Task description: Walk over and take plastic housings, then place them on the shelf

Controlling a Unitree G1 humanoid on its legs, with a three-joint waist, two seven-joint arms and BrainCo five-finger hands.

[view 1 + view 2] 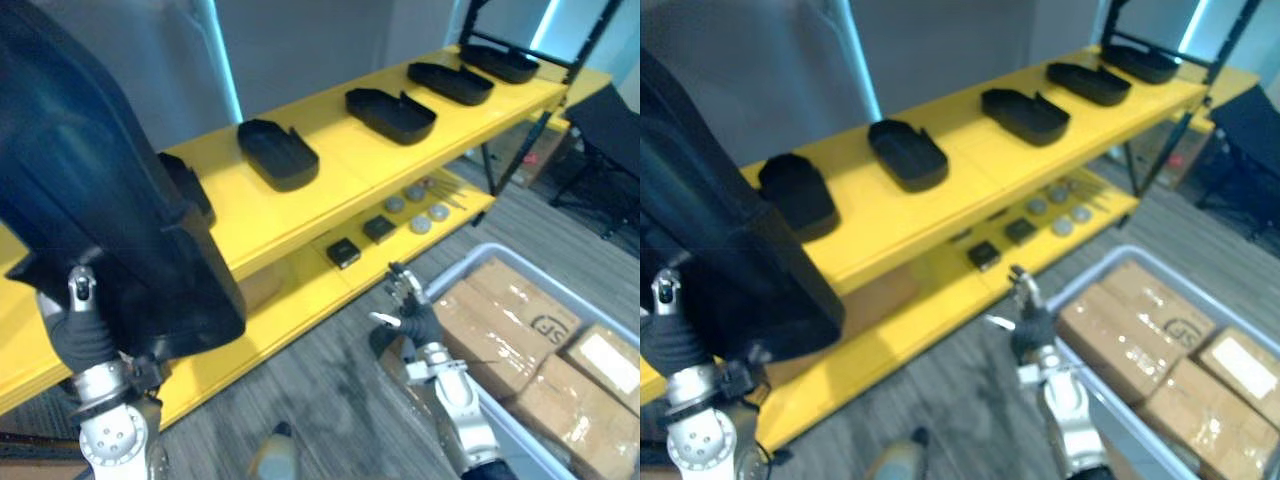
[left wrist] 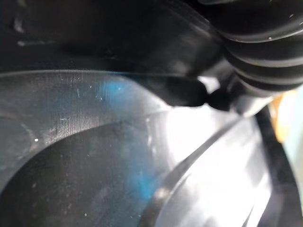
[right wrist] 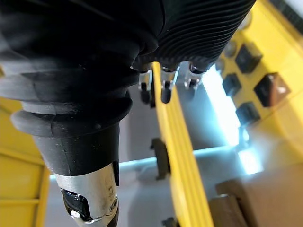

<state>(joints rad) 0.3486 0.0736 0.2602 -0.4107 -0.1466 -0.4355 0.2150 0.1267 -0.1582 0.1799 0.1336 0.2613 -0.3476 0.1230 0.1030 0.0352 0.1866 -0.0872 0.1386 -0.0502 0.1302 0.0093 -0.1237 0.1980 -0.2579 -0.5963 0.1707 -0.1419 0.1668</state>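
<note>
Yellow shelf (image 1: 350, 170) runs across a grey-floored room. By the shelf's left end the left hand (image 1: 78, 335) carries a black housing (image 1: 100, 200); its grip cannot be told. The right hand (image 1: 412, 318) hangs spread, empty. Five housings (image 1: 907, 153) already sit on the shelf top; this one remains. Beside the shelf, a bin (image 1: 455, 268) holds cardboard boxes (image 1: 500, 330).

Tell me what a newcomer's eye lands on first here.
The big black plastic housing looming at the left, raised on the left hand, catches the eye first. Next comes the row of black housings lined along the top level of the yellow shelf. The right hand hangs open and empty beside cardboard boxes in a grey bin.
</note>
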